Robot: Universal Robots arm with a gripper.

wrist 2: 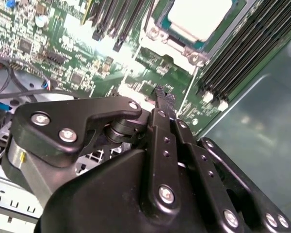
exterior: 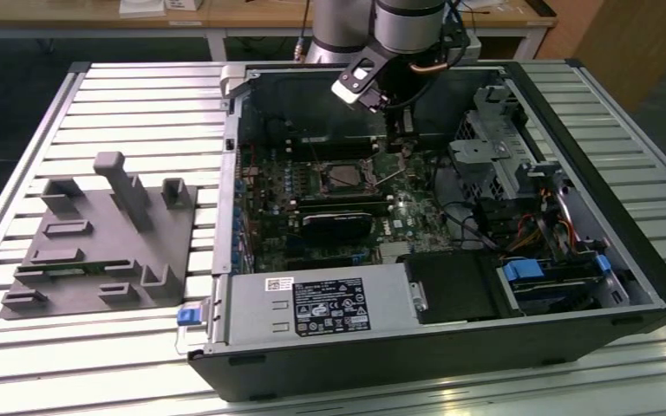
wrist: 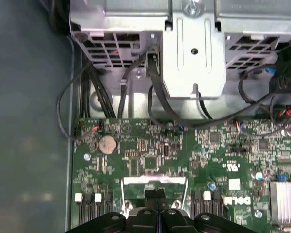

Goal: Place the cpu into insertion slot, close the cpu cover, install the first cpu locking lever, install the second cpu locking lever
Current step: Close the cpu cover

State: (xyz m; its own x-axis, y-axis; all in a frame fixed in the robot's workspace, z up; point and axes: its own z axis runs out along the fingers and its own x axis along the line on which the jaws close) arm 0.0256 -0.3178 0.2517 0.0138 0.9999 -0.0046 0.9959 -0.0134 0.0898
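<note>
Second wrist view: cpu (wrist 2: 200, 17) lies flat, face up, in insertion slot (wrist 2: 216, 39).

drive cage (exterior: 486, 165) stands close beside the pincer (exterior: 401, 149); motherboard (exterior: 416, 212) below lies open.

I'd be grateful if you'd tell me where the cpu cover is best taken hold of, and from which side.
The cpu cover stands open, swung back from the cpu, so I'd take its silver lip on the edge nearest the gripper, coming down from above; the rest probably offers no hold.
</note>
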